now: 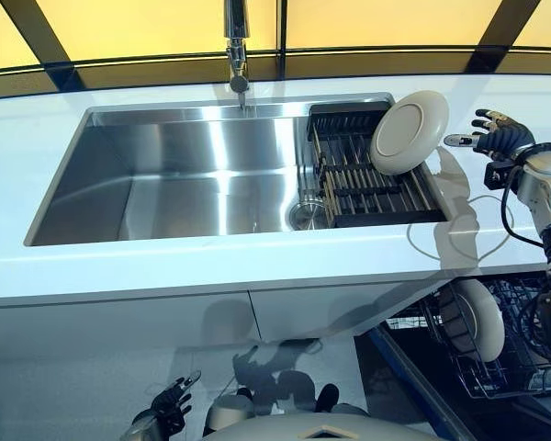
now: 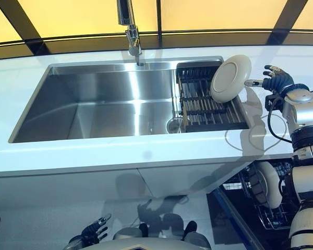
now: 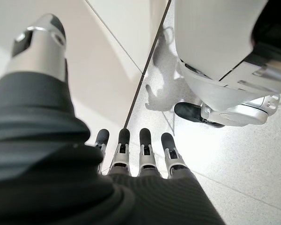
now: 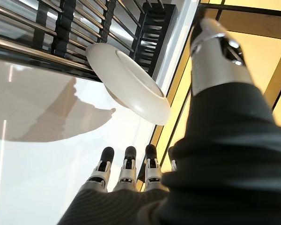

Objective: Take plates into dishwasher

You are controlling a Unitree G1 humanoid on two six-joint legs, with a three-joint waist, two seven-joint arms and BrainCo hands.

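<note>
Plate [image 1: 409, 132] leaning in the sink rack [image 1: 367, 170] looks smooth, breakable; right hand [image 1: 498, 134], fingers spread and empty beside it, should pinch its rim.

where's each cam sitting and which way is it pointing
Left eye view: on the head, looking down at the sink, rack and plate; right hand open beside it.
Right eye view: same scene, slightly offset; left hand low.
Left wrist view: along the left hand toward the floor.
Right wrist view: along the right hand toward the plate on the rack.
Shared: both eyes and the right wrist show the plate.
</note>
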